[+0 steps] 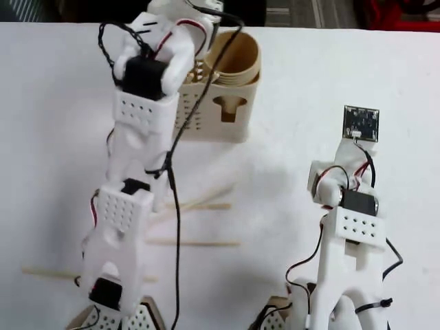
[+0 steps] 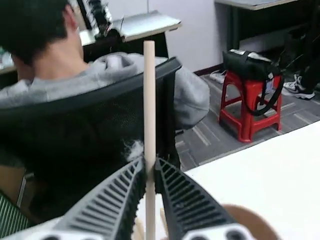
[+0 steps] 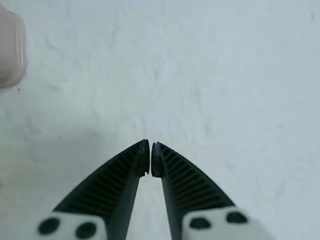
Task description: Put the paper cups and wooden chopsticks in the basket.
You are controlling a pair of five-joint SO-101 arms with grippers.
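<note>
Left tool (image 2: 149, 164) around pale, seemingly smooth chopstick (image 2: 148, 90)

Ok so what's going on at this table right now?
The left arm holds one wooden chopstick upright in its jaws, up by the basket, which already has a paper cup in it. Several more chopsticks lie loose on the table beside that arm. The right arm sits over bare table with its jaws shut on nothing.
</note>
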